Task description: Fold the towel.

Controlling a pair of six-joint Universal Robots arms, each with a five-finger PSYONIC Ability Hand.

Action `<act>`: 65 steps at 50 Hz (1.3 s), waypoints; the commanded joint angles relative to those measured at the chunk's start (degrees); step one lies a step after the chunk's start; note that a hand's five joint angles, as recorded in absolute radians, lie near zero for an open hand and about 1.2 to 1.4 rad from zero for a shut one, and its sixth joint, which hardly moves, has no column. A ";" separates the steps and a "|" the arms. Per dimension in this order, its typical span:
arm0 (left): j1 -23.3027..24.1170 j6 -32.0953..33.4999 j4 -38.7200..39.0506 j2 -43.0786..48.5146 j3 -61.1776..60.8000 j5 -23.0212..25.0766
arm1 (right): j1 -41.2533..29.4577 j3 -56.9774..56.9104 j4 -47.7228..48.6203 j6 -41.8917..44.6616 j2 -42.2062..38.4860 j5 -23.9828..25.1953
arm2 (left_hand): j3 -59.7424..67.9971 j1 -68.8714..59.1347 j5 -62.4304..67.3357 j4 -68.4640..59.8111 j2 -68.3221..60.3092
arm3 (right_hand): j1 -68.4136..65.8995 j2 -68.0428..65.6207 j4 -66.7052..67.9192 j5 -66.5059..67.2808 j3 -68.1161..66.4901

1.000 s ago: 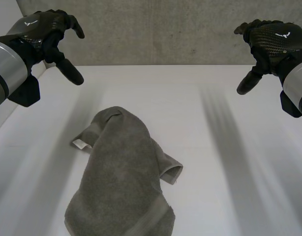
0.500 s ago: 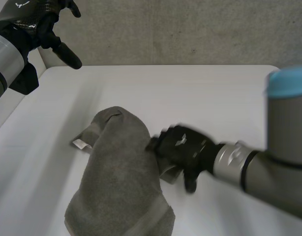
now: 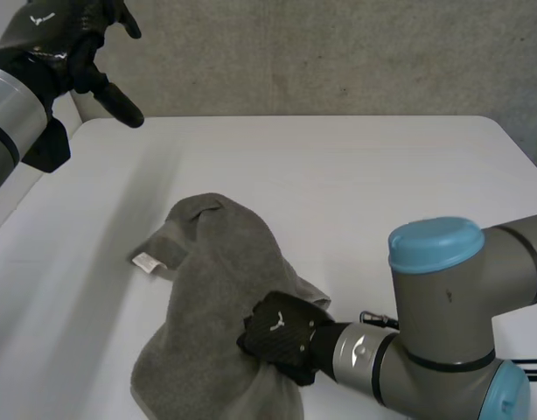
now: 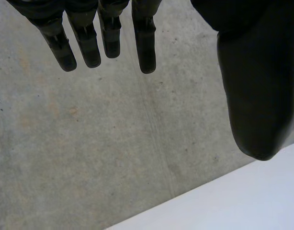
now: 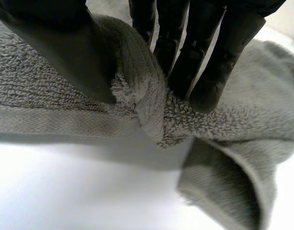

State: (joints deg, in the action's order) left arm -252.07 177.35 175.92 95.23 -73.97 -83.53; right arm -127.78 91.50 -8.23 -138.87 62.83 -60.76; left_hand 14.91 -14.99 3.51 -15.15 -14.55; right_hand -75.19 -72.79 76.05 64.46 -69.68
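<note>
The grey towel [image 3: 216,289] lies crumpled on the white worktop [image 3: 365,184], left of centre and toward the near edge. Your right hand [image 3: 282,337] is on its near right edge. There the fingers [image 5: 204,57] press a hemmed fold against the thumb [image 5: 65,52], pinching the cloth between them. Your left hand [image 3: 72,48] hangs above the far left corner, well apart from the towel, its fingers straight and spread, holding nothing.

My head camera looks down toward 12 o'clock; the right wrist camera, close in, shares its 6 o'clock towel [image 3: 218,280].
</note>
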 commanded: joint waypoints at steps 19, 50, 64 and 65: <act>6.86 26.99 -0.40 19.55 -4.70 14.10 | 28.81 -16.35 -0.21 -12.12 2.31 -14.89 | -3.85 3.94 -2.45 4.09 3.50 | 0.79 -1.61 -1.65 -0.06 -4.72; 13.54 26.46 7.95 29.93 -7.07 14.01 | 16.33 -3.52 -0.83 -7.02 5.99 -10.08 | -3.18 3.26 -1.78 3.42 2.82 | 65.19 62.79 -66.05 -64.46 59.68; 20.91 5.57 9.27 31.41 -1.20 9.81 | 18.00 -4.31 3.48 -7.99 -1.21 -19.40 | -1.49 1.58 -0.10 1.74 1.14 | 65.11 62.70 -65.97 -64.37 59.59; 21.44 4.07 9.27 32.55 0.65 8.66 | 18.27 -3.70 3.39 -7.99 -0.69 -19.48 | -1.49 1.58 -0.10 1.74 1.14 | 65.11 62.70 -65.97 -64.37 59.59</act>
State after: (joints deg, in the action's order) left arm -232.27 188.77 184.80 125.65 -78.31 -71.29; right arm -110.41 86.62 -5.83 -146.82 61.48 -78.26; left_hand 14.91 -14.99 3.52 -15.15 -14.38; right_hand -13.56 -13.30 14.17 3.21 -13.66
